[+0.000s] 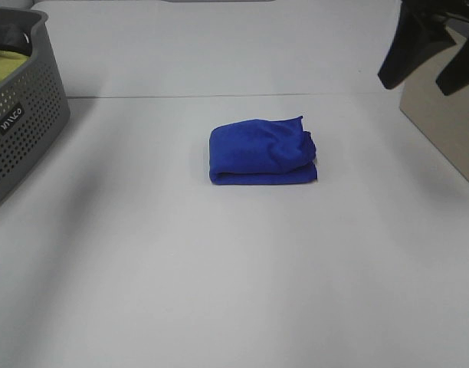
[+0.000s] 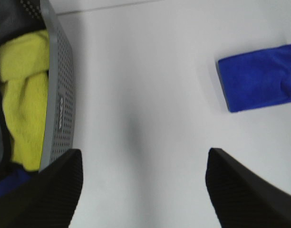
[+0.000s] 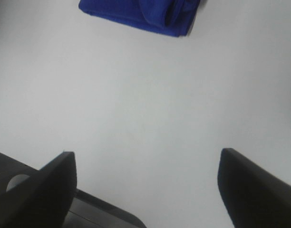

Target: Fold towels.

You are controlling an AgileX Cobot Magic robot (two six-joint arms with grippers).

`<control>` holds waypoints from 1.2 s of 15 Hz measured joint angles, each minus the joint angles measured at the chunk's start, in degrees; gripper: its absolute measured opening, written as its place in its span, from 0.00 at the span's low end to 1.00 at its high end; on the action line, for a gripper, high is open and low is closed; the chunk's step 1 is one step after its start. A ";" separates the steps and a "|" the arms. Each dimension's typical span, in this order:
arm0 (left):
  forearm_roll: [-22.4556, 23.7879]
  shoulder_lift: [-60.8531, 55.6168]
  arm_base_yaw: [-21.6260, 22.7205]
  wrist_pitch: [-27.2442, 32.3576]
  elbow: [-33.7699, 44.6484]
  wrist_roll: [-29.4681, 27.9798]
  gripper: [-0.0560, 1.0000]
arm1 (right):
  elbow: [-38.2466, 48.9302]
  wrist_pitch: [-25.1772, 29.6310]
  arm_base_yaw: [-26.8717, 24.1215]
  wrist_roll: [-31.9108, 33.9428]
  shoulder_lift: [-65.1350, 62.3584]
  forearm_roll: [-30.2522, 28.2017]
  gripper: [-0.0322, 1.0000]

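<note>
Royal-blue soft-pile cloth towel [image 1: 263,152] lying folded into a compact bundle near table centre, long axis running nine to three o'clock, loose layered ends toward three. Right gripper [image 1: 429,55] raised at about two o'clock from the bundle, jaws spread wide, holding nothing. Left gripper [image 2: 143,190] likewise wide and empty, hanging beside the grey perforated plastic basket [image 1: 20,123] at nine to ten o'clock. Judged nearer: right arm. Folding apparently complete.

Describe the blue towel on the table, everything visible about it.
The blue towel is royal blue, soft-piled cloth, folded into a compact, thick bundle with stacked layers showing at its front and right edges and a slightly rumpled top. It lies flat near the middle of the white table, touching only the tabletop. Neither gripper holds it. No tag is visible.
</note>
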 joint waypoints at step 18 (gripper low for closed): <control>-0.46 -84.17 0.00 -1.32 62.85 2.29 0.71 | 50.19 0.23 0.00 0.52 -72.31 -13.46 0.80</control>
